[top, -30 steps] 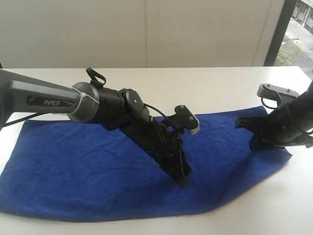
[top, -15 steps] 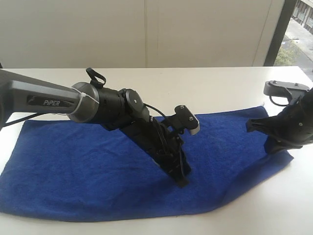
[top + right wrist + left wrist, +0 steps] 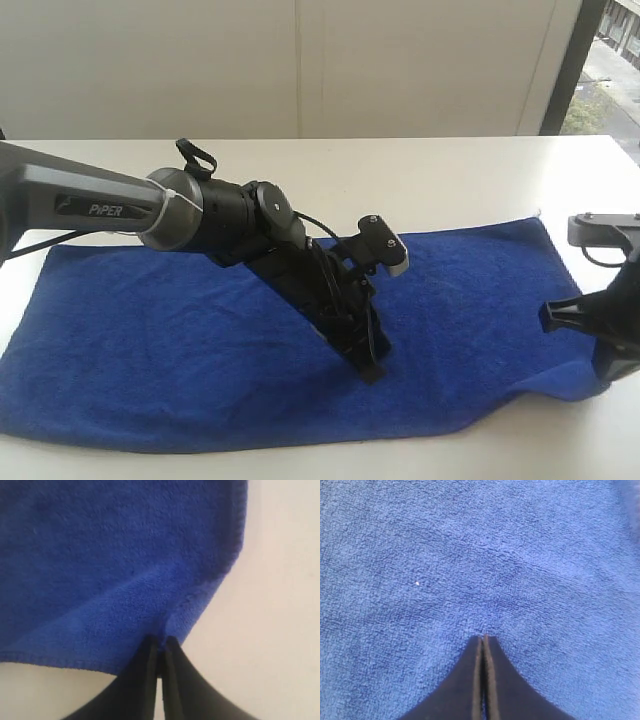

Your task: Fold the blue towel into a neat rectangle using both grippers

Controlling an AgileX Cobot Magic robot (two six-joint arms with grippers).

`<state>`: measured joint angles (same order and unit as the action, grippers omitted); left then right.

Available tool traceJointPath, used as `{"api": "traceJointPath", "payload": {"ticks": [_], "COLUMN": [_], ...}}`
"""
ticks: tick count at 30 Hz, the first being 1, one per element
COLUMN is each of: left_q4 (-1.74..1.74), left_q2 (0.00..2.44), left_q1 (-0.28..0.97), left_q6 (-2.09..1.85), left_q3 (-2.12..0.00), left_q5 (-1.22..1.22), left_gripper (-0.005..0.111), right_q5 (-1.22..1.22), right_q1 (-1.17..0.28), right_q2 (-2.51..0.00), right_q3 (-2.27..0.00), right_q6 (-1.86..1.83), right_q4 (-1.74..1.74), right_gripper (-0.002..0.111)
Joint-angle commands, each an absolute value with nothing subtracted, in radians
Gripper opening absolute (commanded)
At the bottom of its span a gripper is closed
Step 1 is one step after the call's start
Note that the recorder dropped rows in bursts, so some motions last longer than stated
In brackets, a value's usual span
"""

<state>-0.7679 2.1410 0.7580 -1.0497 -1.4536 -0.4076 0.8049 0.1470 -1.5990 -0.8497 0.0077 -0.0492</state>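
The blue towel (image 3: 180, 340) lies spread flat across the white table (image 3: 450, 170). My left gripper (image 3: 372, 372) points down at the towel's middle, jaws shut, tips resting on the pile (image 3: 470, 555) with no cloth between them (image 3: 483, 638). My right gripper (image 3: 606, 372) is at the towel's near right corner. In the right wrist view it (image 3: 160, 641) is shut on a small ridge of the towel's hemmed edge (image 3: 100, 555), with bare table (image 3: 280, 630) beside it.
A pale wall (image 3: 300, 60) rises behind the table and a dark window frame (image 3: 570, 60) stands at the back right. Bare tabletop shows behind the towel and along the near right edge (image 3: 560, 450).
My right gripper has moved right and toward the near edge and has shut on the towel's corner, pulling that corner outward. The left arm has not moved.
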Motion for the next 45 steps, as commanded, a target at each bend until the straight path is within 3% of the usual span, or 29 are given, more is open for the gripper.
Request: {"api": "traceJointPath", "payload": {"ticks": [1, 13, 15, 21, 24, 25, 29, 33, 39, 45], "left_q4": [-0.769, -0.769, -0.769, -0.769, -0.769, -0.769, -0.761, -0.679, -0.32, -0.184], "left_q2": [2.154, 2.154, 2.154, 2.154, 2.154, 2.154, 2.132, 2.053, 1.864, 1.766], "left_q1": [0.76, 0.76, 0.76, 0.76, 0.76, 0.76, 0.76, 0.745, 0.708, 0.708], "left_q6": [-1.05, -1.05, -1.05, -1.05, -1.05, -1.05, -1.05, -0.974, -0.639, -0.469], "left_q3": [-1.442, -1.442, -1.442, -1.442, -1.442, -1.442, -1.442, -1.442, -1.357, -1.141], "left_q5": [-0.439, -0.439, -0.439, -0.441, -0.445, -0.445, -0.46, -0.492, -0.626, -0.572], "left_gripper": [0.0, 0.0, 0.0, 0.0, 0.0, 0.0, 0.0, 0.0, 0.0, 0.0], "right_q5": [0.804, 0.808, 0.82, 0.874, 0.82, 0.74, 0.601, 0.55, 0.471, 0.521], "right_q1": [0.15, 0.15, 0.15, 0.15, 0.15, 0.15, 0.15, 0.15, 0.15, 0.15], "right_q2": [-1.578, -1.578, -1.578, -1.57, -1.494, -1.444, -1.539, -1.697, -1.957, -2.131], "right_q3": [-0.803, -0.754, -0.754, -0.763, -0.81, -0.834, -0.96, -1.052, -1.25, -1.443], "right_q6": [0.06, 0.224, 0.224, 0.213, 0.213, 0.213, 0.127, 0.035, -0.023, -0.051], "right_q4": [0.02, 0.276, 0.276, 0.271, 0.259, 0.246, 0.248, 0.192, 0.188, 0.173], "right_gripper": [0.002, 0.004, 0.013, 0.059, 0.065, 0.065, 0.019, 0.0, 0.0, 0.0]}}
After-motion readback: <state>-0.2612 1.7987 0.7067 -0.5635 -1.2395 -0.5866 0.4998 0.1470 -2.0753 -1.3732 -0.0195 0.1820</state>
